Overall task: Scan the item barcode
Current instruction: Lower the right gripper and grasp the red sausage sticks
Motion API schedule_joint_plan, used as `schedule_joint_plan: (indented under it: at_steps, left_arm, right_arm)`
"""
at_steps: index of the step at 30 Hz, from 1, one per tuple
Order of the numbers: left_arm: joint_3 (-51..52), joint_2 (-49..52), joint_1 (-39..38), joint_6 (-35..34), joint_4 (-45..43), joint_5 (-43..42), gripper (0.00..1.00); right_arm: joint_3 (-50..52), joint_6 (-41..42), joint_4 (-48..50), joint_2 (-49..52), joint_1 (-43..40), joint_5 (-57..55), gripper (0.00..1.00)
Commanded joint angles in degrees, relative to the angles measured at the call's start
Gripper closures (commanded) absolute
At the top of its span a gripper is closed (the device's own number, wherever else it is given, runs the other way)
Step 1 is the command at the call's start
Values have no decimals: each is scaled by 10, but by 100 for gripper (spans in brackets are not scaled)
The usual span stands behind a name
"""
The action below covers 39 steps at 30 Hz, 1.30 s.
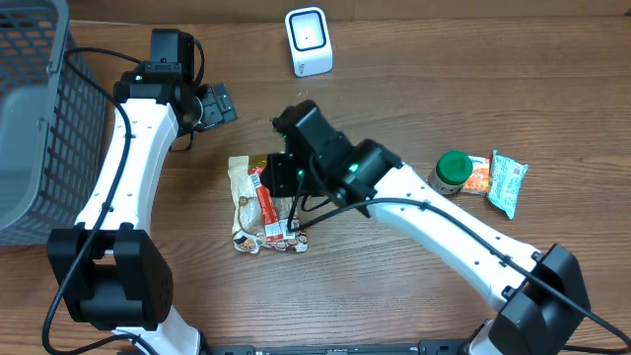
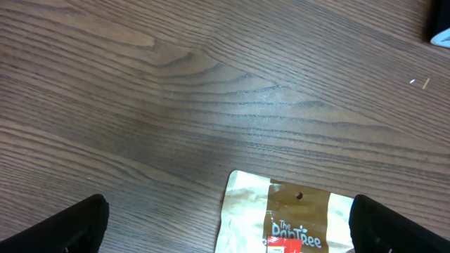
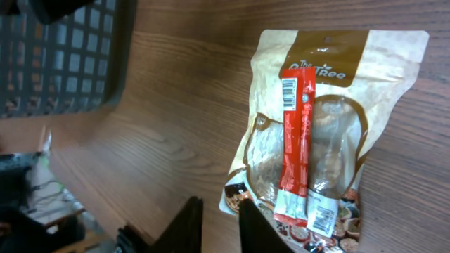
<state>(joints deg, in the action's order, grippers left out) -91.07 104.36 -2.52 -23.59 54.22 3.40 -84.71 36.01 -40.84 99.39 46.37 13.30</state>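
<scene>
right, start with what sits around the pouch (image 1: 243,202). it lies flat near the middle of the worktop (image 1: 414,89), printed face up, with a red stick packet (image 1: 264,207) lying lengthwise on top. in the right wrist view the stick's barcode (image 3: 289,91) faces up near the pouch's brown header. the white scanner (image 1: 309,41) stands well beyond the pouch's header end, with bare wood between them. well to the pouch's left a grey mesh basket (image 1: 30,108) takes the corner of the worktop. to the pouch's right, past the right arm, a green-lidded jar (image 1: 454,170), an orange packet (image 1: 477,176) and a pale green packet (image 1: 510,183) cluster together.

your right arm (image 1: 444,222) reaches in from the pouch's right and near side. its wrist hangs over the pouch's right edge and hides that part from above. the right fingers (image 3: 184,228) are drawn close together, with only a thin strip of wood showing between them, at the pouch's lower left corner in the wrist view. one finger overlaps that corner, but you cannot tell whether they are pinching it. your left arm (image 1: 123,168) runs up along the pouch's left side. the left fingers (image 2: 77,228) are spread wide with nothing in them, hovering just beyond the pouch's header end.

for room to move, the wood from the pouch toward the scanner is bare, but your left arm runs up through the strip between the pouch and the basket.
</scene>
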Motion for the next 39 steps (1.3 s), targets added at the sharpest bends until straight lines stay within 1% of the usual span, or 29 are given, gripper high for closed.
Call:
schedule_joint_plan:
  at_steps: [1,3,4,5,7,18,22,26,39]
  left_arm:
    - [-10,-10,-1,-4,-1,-3,0]
    - [-10,-10,-1,-4,-1,-3,0]
    - [-10,-10,-1,-4,-1,-3,0]
    - [-10,-10,-1,-4,-1,-3,0]
    - [-10,-10,-1,-4,-1,-3,0]
    - [-10,-10,-1,-4,-1,-3,0]
    - [-10,-10,-1,-4,-1,-3,0]
    - [-10,-10,-1,-4,-1,-3,0]
    - [-10,-10,-1,-4,-1,-3,0]
  right_arm:
    - [0,-1,7,2,31,-71,84]
    - [0,-1,11,10,42,-84,82]
    - [0,0,16,16,47,-87,76]
    - [0,0,21,23,52,-87,73]
    - [0,0,30,37,58,-88,69]
    - [0,0,26,120,60,-88,61]
    - [0,0,16,135,60,-93,54]
    - [0,0,13,142,60,-118,54]
    - [0,0,-1,174,61,-117,55]
